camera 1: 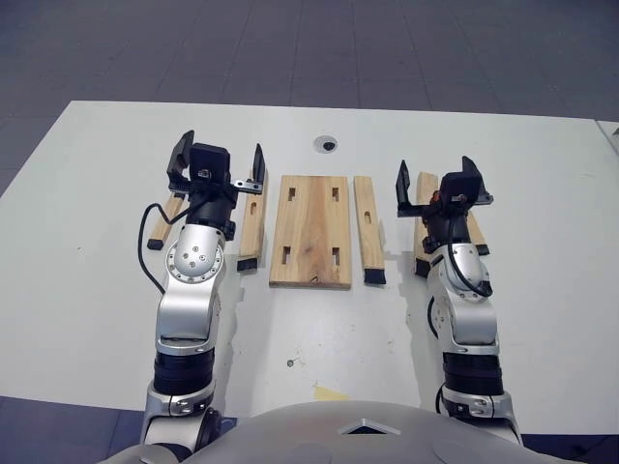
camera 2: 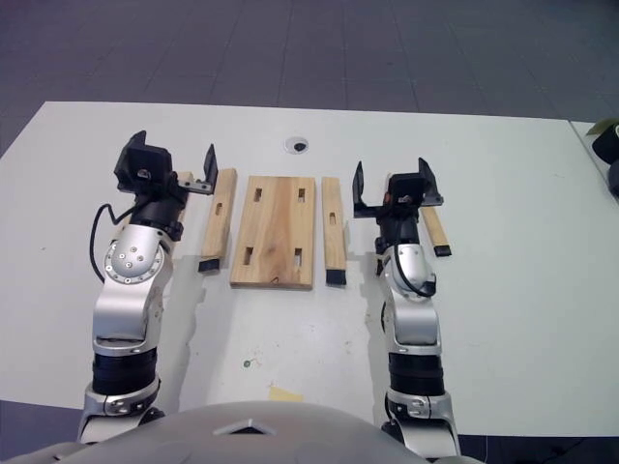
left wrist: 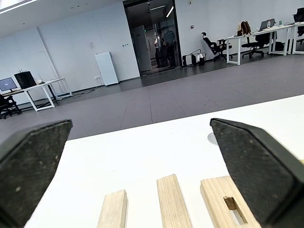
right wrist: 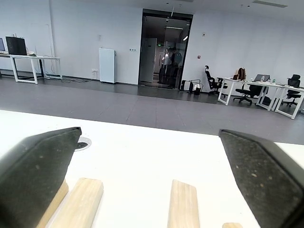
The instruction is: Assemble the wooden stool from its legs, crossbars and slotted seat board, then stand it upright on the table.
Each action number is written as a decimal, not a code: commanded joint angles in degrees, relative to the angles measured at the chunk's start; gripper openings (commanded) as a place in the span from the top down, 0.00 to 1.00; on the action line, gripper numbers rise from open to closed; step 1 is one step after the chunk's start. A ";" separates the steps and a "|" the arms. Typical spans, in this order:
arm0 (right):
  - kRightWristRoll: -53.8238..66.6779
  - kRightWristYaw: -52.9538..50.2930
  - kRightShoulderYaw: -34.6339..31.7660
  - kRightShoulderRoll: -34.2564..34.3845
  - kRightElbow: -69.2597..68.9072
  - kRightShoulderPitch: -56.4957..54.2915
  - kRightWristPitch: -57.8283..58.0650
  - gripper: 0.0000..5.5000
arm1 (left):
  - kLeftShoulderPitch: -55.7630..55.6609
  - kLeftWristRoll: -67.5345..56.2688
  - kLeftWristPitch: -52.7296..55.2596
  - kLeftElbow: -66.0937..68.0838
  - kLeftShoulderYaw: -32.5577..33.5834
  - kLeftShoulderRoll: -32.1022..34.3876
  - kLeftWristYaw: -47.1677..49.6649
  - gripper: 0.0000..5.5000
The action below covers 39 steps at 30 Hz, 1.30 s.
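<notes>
Beyond seat board (camera 1: 309, 230), round grommet (camera 1: 328, 144).

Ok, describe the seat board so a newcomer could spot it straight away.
On the white table, find the row of wooden pieces lying flat. The seat board lies mid-row, just nearer than the round hole in the tabletop. It is the only wide piece, with four rectangular slots; its neighbours are narrow strips with black ends.

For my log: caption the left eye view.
Left gripper and right gripper open above loose legs beside the seat board.
</notes>
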 commanded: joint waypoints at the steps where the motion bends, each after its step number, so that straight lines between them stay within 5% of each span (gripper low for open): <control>1: 0.47 0.36 -0.29 -0.32 -0.53 0.40 0.02 0.02 | -0.17 -0.40 -0.22 0.87 -0.08 -0.78 0.06 0.02; 39: 0.09 0.93 -0.06 -2.06 -5.41 10.26 12.48 0.02 | 2.71 3.14 1.01 2.37 -2.60 -1.04 -0.04 0.02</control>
